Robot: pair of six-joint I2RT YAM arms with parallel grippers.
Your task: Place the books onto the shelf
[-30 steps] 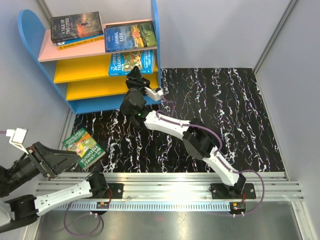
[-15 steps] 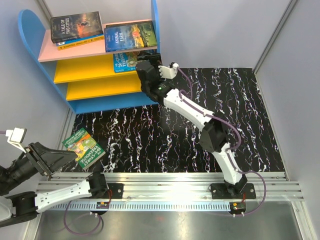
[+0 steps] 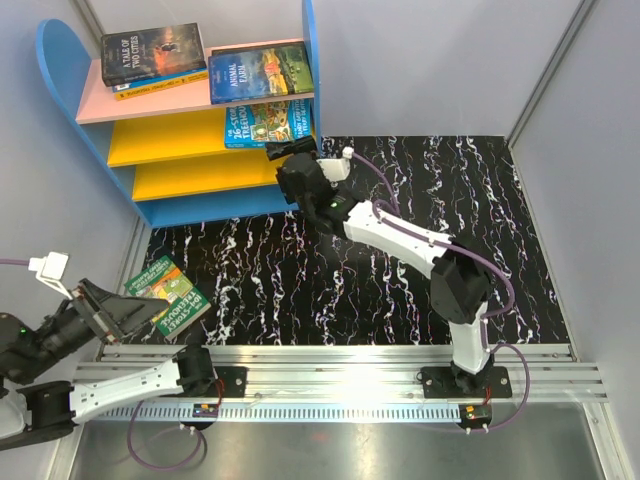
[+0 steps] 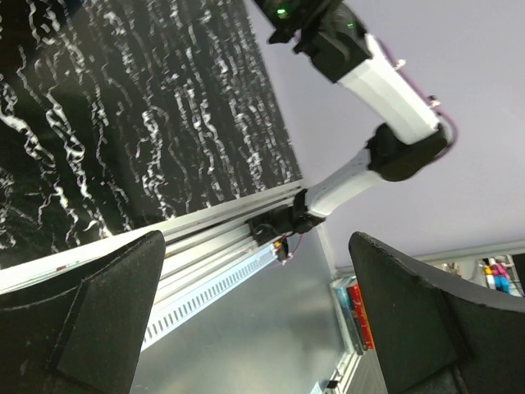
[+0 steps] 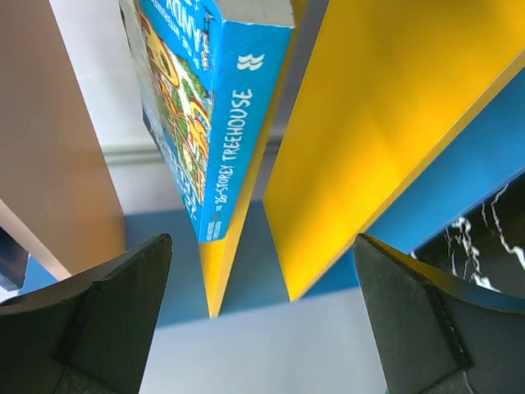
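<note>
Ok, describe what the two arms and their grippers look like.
The right arm and left arm are white links between black joints, each trailed by a purple cable. The left gripper and right gripper have broad, matte black, wedge-shaped fingers.

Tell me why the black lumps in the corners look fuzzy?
Right wrist view: the right end effector's fingers are too near the lens, so blurred, while the blue book is sharp. Left wrist view: the left end effector's fingers blur likewise. Top view: glare on the metal rail.
</note>
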